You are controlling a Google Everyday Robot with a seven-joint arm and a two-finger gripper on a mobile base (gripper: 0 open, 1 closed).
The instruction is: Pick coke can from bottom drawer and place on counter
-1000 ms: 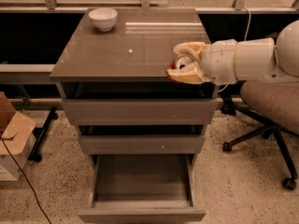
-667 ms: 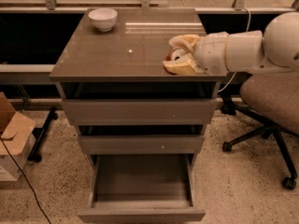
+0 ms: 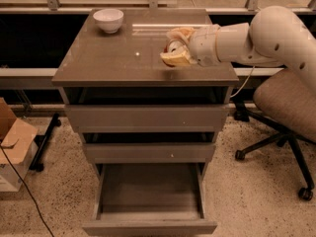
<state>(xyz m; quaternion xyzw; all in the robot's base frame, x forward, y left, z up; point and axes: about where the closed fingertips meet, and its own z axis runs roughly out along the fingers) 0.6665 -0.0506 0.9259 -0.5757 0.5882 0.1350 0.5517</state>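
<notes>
My gripper [image 3: 176, 46] hangs over the right part of the counter [image 3: 118, 58], on a white arm that reaches in from the right. Its cream fingers [image 3: 174, 59] are shut on the coke can [image 3: 169, 47], of which only a bit of red side and silver top shows between them. The can is held clear of the counter. The bottom drawer [image 3: 148, 226] is pulled out at the foot of the cabinet, and its inside shows nothing. The two drawers above it are pushed in.
A white bowl [image 3: 108, 19] stands at the counter's back left. An office chair [image 3: 289, 107] is to the right of the cabinet. A cardboard box [image 3: 12, 142] and a cable lie on the floor at the left. A railing and window run behind.
The gripper with the can has moved left and further in over the counter, away from its right edge. The drawers and the bowl have not moved.
</notes>
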